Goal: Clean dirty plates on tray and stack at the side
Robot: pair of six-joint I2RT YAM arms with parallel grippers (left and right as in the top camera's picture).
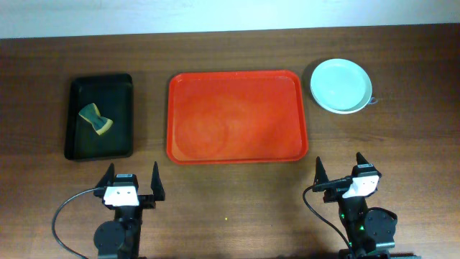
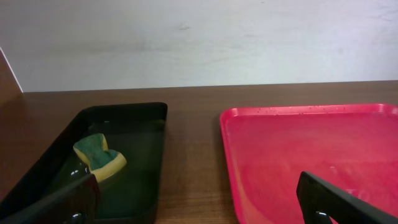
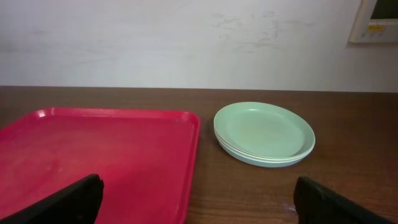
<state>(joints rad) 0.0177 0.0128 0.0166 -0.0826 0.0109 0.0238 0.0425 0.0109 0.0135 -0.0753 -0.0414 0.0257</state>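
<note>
Idling spread wide and empty: left gripper (image 1: pixel 133 173), right gripper (image 1: pixel 338 167) | plates (image 1: pixel 341 85) stacked well ahead of right gripper, off the bare tray (image 1: pixel 237 115) lying ahead-left of it | risk: a careless reach could nudge the slick plates and slide them apart

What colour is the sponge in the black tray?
The sponge is green and yellow, clearest in the left wrist view.

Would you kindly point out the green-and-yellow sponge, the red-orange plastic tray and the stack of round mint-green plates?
Green-and-yellow sponge (image 1: pixel 96 119), overhead view: its pinched middle.
Red-orange plastic tray (image 1: pixel 237 119), overhead view: bare floor.
Stack of round mint-green plates (image 3: pixel 264 132), right wrist view: top plate's centre.
</note>
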